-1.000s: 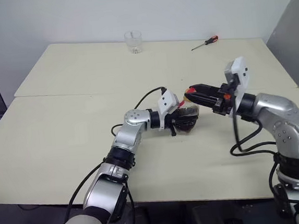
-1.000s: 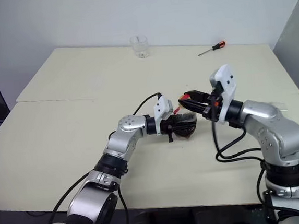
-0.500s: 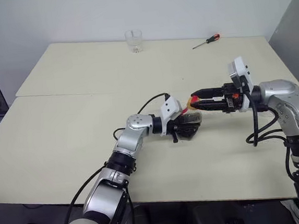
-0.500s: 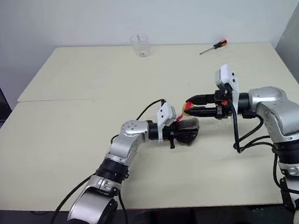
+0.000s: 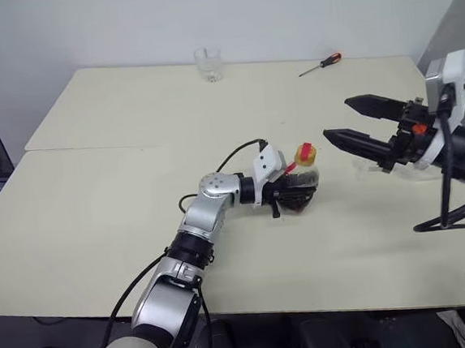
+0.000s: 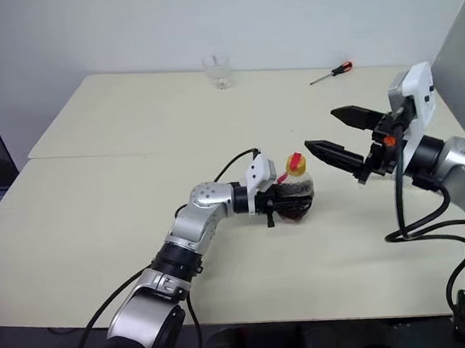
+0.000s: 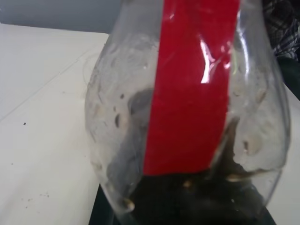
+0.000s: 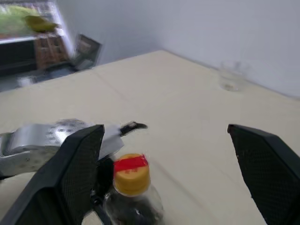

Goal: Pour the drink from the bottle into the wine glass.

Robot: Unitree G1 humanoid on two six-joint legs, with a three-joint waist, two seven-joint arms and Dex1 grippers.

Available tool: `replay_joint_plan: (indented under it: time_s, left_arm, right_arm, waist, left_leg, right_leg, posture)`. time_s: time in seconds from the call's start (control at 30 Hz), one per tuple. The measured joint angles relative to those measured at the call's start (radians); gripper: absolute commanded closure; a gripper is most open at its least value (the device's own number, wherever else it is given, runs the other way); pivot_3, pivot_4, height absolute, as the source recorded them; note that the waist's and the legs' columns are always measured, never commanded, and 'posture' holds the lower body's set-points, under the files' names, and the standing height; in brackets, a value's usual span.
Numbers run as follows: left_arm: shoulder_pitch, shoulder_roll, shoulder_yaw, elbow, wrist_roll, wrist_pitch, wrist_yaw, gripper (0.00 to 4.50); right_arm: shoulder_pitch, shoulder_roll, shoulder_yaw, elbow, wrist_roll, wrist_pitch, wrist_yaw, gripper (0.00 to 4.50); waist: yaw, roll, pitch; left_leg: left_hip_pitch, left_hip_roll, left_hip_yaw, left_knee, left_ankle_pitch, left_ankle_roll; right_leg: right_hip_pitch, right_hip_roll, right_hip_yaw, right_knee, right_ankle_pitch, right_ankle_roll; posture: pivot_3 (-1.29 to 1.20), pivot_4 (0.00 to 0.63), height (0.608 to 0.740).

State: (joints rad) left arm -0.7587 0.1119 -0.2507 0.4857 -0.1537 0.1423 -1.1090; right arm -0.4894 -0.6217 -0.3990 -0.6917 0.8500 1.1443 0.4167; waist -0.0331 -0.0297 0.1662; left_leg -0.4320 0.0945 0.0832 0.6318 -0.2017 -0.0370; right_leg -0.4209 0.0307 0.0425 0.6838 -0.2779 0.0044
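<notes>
My left gripper [image 5: 293, 191] is clamped on the bottle [image 5: 301, 186] near the table's [image 5: 96, 202] middle, yellow cap [image 5: 305, 152] on, dark drink [image 6: 294, 205] inside. My right gripper [image 5: 344, 123] hangs to its right, apart from it, jaws spread wide and holding nothing.

text: none legible | bottle [image 7: 187, 93] red strip: blank | labels: none

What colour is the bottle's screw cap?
Yellow, with a red strip across it; the cap shows best in the right wrist view.
</notes>
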Motion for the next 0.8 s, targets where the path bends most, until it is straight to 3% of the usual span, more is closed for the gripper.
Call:
replay_joint_plan:
  time_s: [0.2,0.3,0.5,0.8]
  left_arm:
    - [-0.025,-0.011,0.000,0.053,0.001,-0.024,0.005,3.60]
    - [-0.042,-0.027,0.000,0.083,0.003,-0.045,0.002,3.60]
    - [-0.068,-0.035,0.002,0.147,0.003,-0.069,-0.006,3.62]
    - [-0.081,-0.039,0.002,0.162,0.003,-0.088,-0.013,3.65]
  right_arm:
    - [-0.030,0.339,0.075,-0.255,0.029,0.230,-0.472,0.00]
    - [-0.047,0.501,0.136,-0.266,-0.008,0.323,-0.657,0.00]
    - [-0.062,0.594,0.151,-0.267,-0.064,0.440,-0.815,0.00]
    - [-0.068,0.608,0.156,-0.268,-0.105,0.461,-0.854,0.00]
  waist:
    - [0.000,0.001,0.000]
    - [0.001,0.001,-0.001]
    - [0.002,0.001,-0.001]
    - [0.000,0.001,-0.001]
  left_leg:
    - [0.001,0.000,-0.001,0.002,0.000,0.000]
    - [0.000,0.000,-0.001,0.004,0.000,0.000]
    - [-0.002,0.000,0.000,0.008,0.000,0.000]
    - [-0.002,0.000,-0.001,0.007,0.000,0.000]
  right_leg:
    - [-0.001,0.001,0.000,0.006,0.000,0.000]
    - [-0.001,0.000,-0.001,0.007,0.000,0.000]
    - [-0.001,-0.001,-0.001,0.007,0.000,0.000]
    - [-0.001,0.000,-0.001,0.007,0.000,0.000]
  posture:
    - [0.00,0.150,0.740]
    - [0.00,0.150,0.740]
    - [0.00,0.150,0.740]
    - [0.00,0.150,0.740]
